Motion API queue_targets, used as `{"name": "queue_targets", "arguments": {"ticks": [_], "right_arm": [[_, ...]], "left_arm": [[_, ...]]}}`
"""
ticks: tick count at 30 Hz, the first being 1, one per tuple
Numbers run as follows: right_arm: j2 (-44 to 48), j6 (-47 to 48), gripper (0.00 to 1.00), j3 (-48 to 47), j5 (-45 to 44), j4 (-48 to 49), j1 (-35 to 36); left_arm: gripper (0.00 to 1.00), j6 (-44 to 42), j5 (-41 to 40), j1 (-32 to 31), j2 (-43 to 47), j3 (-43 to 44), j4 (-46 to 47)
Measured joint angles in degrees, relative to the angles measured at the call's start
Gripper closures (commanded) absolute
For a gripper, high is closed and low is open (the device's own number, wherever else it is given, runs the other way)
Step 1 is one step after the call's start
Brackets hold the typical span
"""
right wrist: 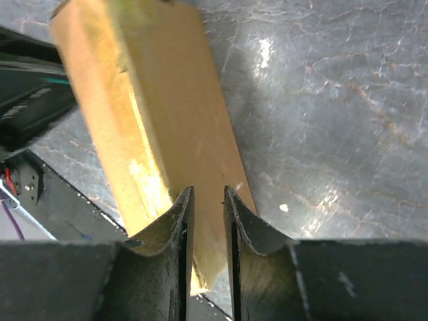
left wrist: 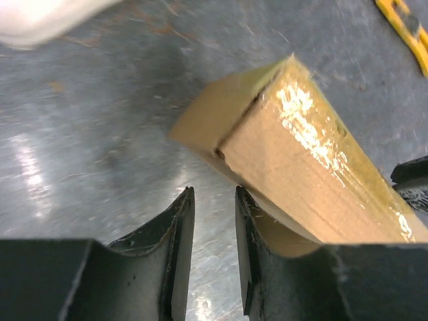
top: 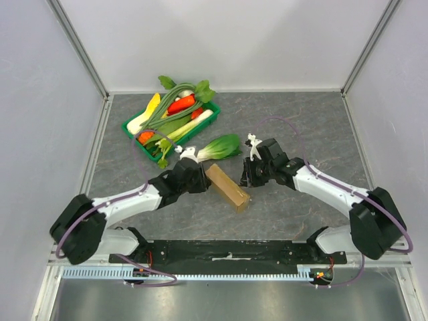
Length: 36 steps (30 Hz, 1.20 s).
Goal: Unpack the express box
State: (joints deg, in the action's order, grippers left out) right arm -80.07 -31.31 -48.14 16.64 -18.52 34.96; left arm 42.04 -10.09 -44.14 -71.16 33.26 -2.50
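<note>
**Bracing the express box for opening**

Our left tool [left wrist: 214,194] stands narrowly open and empty, just beside the express box [top: 227,187], which lies on the grey table [top: 301,120] between the arms. Our right tool [right wrist: 207,192] is nearly closed over the box's right end; whether it pinches cardboard we cannot tell. We would brace left and work the glossy taped seam slowly. The box is plain brown card, long and sharp-edged.

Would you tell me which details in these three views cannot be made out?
- Left wrist: yellow object, cut off by the corner; white blob, blurred.
- Right wrist: whether the right end effector grips the express box; its fingers hide the contact.
- All views: the box's contents, hidden by its cardboard.
</note>
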Motion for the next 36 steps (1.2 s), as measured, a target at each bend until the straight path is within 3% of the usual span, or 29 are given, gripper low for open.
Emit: {"name": "queue_targets", "arguments": {"ticks": [5,10,24,28,32,36], "right_arm": [[4.02,-2.12,0.71,1.77,-1.55,0.09,1.07],[3.45,-3.74,0.72,1.81,-3.1,1.38,2.01],[2.43,-5.77,0.72,0.35,-6.97,5.62,8.9],[-1.36,-5.53,0.7,-2.69,-8.48,5.68,10.6],[-5.25,-4.59,0.66,-7.06,-10.14,3.69,11.78],[-5.99,-3.78,0.48,-9.35,-14.03,0.68,12.55]], "left_arm": [[0.65,-1.27,9.64,0.39,-8.72,4.37,2.82],[0.63,-1.22,15.82,0.42,-9.31,3.45,7.37],[0.64,2.01,22.43,4.15,-11.87,-4.15,16.02],[0.66,3.21,18.88,5.6,-7.72,-5.31,10.8],[0.66,4.39,9.42,6.27,-3.61,-1.6,-3.98],[0.48,4.39,3.04,6.95,1.51,1.09,-13.88]]}}
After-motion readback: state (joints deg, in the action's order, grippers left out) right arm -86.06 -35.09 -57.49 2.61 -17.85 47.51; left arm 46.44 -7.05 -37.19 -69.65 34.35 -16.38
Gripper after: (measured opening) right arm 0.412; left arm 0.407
